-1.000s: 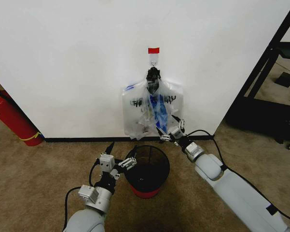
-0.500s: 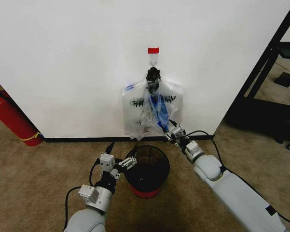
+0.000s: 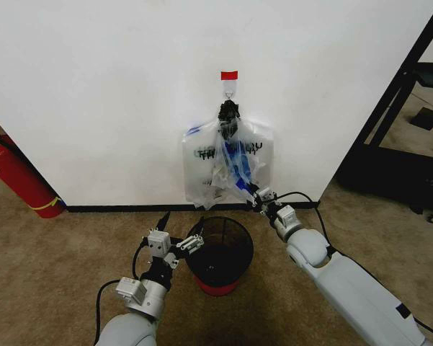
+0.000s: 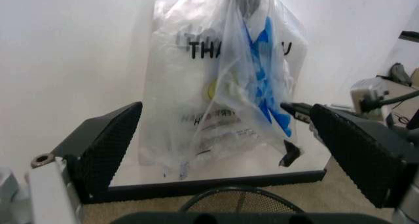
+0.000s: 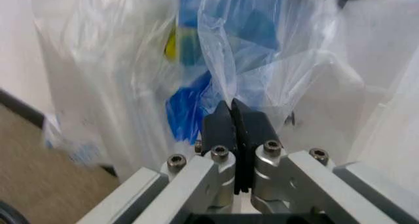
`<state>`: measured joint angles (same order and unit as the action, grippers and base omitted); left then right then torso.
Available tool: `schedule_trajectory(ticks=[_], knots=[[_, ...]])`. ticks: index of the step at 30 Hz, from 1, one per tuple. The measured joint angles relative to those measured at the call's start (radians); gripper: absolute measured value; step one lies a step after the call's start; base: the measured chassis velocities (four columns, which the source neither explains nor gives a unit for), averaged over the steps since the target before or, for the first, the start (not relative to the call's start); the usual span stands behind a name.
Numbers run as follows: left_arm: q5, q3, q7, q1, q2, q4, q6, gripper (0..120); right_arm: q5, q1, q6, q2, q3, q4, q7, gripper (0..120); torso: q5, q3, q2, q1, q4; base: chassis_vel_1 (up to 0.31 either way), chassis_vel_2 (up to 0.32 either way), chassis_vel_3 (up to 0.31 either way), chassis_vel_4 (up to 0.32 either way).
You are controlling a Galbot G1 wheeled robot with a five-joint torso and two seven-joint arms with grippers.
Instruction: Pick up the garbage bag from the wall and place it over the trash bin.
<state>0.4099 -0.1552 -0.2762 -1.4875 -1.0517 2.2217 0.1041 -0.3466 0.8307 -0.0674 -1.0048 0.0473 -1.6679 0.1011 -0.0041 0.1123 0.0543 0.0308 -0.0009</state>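
The garbage bag (image 3: 235, 160), thin and see-through with blue streaks, hangs from a metal hook (image 3: 229, 91) on the white wall (image 3: 108, 86). My right gripper (image 3: 255, 192) reaches up to its lower edge. In the right wrist view this gripper (image 5: 230, 107) is shut, with a fold of the bag (image 5: 252, 35) pinched between its black pads. The black wire-mesh trash bin (image 3: 235, 274) with a red base stands on the carpet below. My left gripper (image 3: 175, 244) is open beside the bin's left rim, and its fingers (image 4: 108, 143) frame the bag (image 4: 258, 82).
A flat bundle of "THANK YOU" bags (image 3: 200, 171) hangs behind the garbage bag, under a red tape patch (image 3: 230, 75). A red fire extinguisher (image 3: 18, 176) leans at the far left. A black frame (image 3: 400, 94) stands at the right. Brown carpet surrounds the bin.
My right gripper has edged in toward the bag's lower edge and shut on it. The left arm and the bin have stayed put.
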Motion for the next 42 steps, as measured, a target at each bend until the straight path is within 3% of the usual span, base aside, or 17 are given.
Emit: schedule_trajectory(ticks=[2, 10, 14, 18, 20, 25, 28, 34, 42], knots=[[0.000, -0.001, 0.000, -0.001, 0.001, 0.004, 0.000, 100, -0.018, 0.008, 0.001, -0.002, -0.009, -0.011, 0.001, 0, 0.0000, 0.000, 0.000, 0.000, 0.0001, 0.000, 0.000, 0.000, 0.000], [0.015, -0.006, -0.005, 0.023, 0.025, 0.027, -0.007, 100, -0.382, 0.190, 0.048, -0.052, -0.219, -0.206, -0.035, 0, 0.0000, 0.000, 0.000, 0.000, -0.0002, 0.000, 0.000, 0.000, 0.000], [0.045, 0.008, -0.010, 0.072, 0.042, 0.029, -0.028, 100, -0.496, 0.247, 0.061, -0.049, -0.287, -0.251, -0.070, 0, -0.0002, 0.000, 0.000, 0.000, -0.0004, 0.000, 0.000, 0.000, 0.000], [0.171, 0.090, -0.039, 0.218, 0.094, 0.034, -0.102, 100, -0.611, 0.291, 0.069, -0.050, -0.336, -0.284, -0.083, 0, 0.0000, 0.000, 0.000, 0.000, -0.0002, 0.000, 0.000, 0.000, 0.000], [0.190, 0.106, -0.044, 0.245, 0.101, 0.033, -0.111, 100, -0.620, 0.294, 0.069, -0.051, -0.338, -0.287, -0.083, 0, 0.0000, 0.000, 0.000, 0.000, -0.0002, 0.000, 0.000, 0.000, 0.000], [0.321, 0.265, -0.074, 0.502, 0.118, -0.014, -0.185, 100, -0.657, 0.311, 0.068, -0.067, -0.361, -0.288, -0.077, 0, 0.0002, 0.000, 0.000, 0.000, -0.0003, 0.000, 0.000, 0.000, 0.000], [0.334, 0.320, -0.079, 0.573, 0.105, -0.041, -0.201, 100, -0.659, 0.316, 0.067, -0.070, -0.368, -0.280, -0.073, 0, 0.0002, 0.000, 0.000, 0.000, -0.0002, 0.000, 0.000, 0.000, 0.000], [0.297, 0.531, -0.101, 0.758, 0.036, -0.205, -0.244, 100, -0.659, 0.321, 0.064, -0.069, -0.394, -0.266, -0.063, 0, 0.0003, 0.000, 0.000, 0.000, -0.0003, 0.000, 0.000, 0.000, 0.000], [0.282, 0.589, -0.110, 0.868, -0.010, -0.321, -0.263, 100, -0.658, 0.333, 0.062, -0.056, -0.420, -0.272, -0.060, 0, 0.0002, 0.000, 0.000, 0.000, 0.0000, 0.000, 0.000, 0.000, 0.000]])
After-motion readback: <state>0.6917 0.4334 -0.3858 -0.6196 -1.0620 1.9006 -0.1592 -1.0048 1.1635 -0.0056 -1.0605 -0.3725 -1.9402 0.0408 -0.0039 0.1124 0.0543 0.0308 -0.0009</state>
